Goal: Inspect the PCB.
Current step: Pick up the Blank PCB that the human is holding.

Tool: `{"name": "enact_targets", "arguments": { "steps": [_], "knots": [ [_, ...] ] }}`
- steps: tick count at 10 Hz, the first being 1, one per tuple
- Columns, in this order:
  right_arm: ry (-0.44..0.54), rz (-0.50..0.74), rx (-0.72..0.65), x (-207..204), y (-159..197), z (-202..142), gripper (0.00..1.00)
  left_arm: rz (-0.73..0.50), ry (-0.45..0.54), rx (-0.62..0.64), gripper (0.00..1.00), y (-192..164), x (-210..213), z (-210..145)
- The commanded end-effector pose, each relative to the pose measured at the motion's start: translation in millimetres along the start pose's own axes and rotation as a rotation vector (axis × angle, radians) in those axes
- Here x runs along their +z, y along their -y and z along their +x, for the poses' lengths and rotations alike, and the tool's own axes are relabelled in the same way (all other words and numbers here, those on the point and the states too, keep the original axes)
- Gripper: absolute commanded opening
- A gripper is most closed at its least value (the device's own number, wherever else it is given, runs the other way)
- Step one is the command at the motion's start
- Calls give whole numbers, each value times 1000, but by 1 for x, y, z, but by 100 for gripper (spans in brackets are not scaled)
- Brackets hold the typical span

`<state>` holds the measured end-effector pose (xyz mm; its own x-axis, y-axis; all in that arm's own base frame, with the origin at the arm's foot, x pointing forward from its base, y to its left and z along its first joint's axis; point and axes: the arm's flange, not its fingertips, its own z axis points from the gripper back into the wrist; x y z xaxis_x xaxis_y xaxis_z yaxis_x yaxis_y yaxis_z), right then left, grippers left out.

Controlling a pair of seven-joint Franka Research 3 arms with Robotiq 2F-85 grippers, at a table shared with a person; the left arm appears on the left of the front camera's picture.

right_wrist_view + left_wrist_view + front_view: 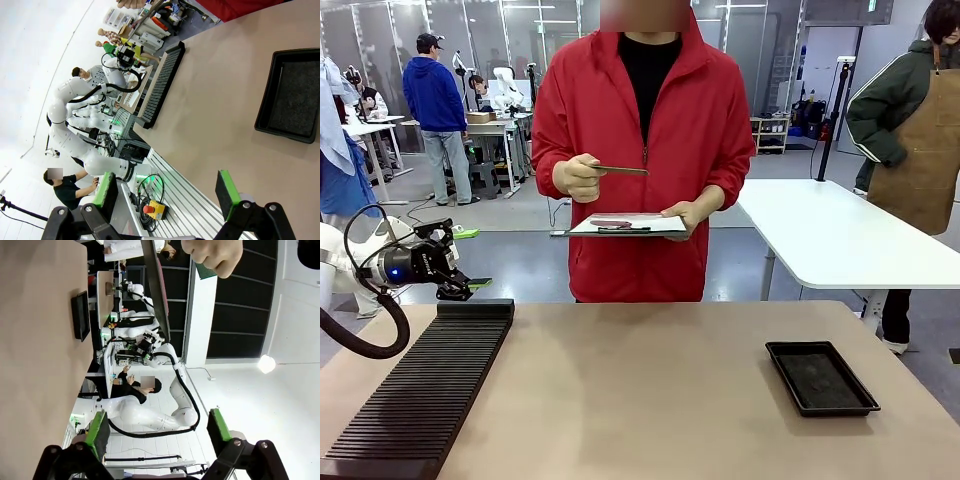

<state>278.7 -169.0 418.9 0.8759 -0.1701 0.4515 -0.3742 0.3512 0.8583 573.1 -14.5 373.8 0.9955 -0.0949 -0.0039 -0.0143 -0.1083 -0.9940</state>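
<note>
Since both stand wide apart and empty: right gripper point(167, 189), facing the table; left gripper point(468, 288), over the far end of the ribbed black plastic rack point(420, 385), left edge. Beyond the far edge: thin green rectangular PCB point(620, 170), level, long axis crosswise, in the person's hand point(578, 178); left gripper judged nearer.

Lab hall: worktables point(840, 232), glass partitions point(510, 35).

No legible text, labels, brands, numbers or signs; any print too small or blurred to read
</note>
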Motion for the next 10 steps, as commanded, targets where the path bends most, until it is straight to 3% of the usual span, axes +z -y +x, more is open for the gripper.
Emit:
{"name": "enact_targets", "arguments": {
  "steps": [1, 6, 7, 8, 9, 10],
  "knots": [
    [12, 11, 7, 1, 0, 1, 100, -11, -16, 16, 100, 2, -1, -1],
    [12, 11, 7, 1, 0, 1, 100, 0, 0, 0, 100, 0, 0, 0],
    [12, 11, 7, 1, 0, 1, 100, -22, -66, 12, 100, 9, 14, -22],
    [12, 11, 7, 1, 0, 1, 100, 57, -104, 22, 100, 12, 32, -44],
    [12, 11, 7, 1, 0, 1, 100, 132, -81, -6, 100, 21, 54, -71],
    [12, 11, 7, 1, 0, 1, 100, 94, -90, -28, 100, 27, 69, -101]
  ]
}}
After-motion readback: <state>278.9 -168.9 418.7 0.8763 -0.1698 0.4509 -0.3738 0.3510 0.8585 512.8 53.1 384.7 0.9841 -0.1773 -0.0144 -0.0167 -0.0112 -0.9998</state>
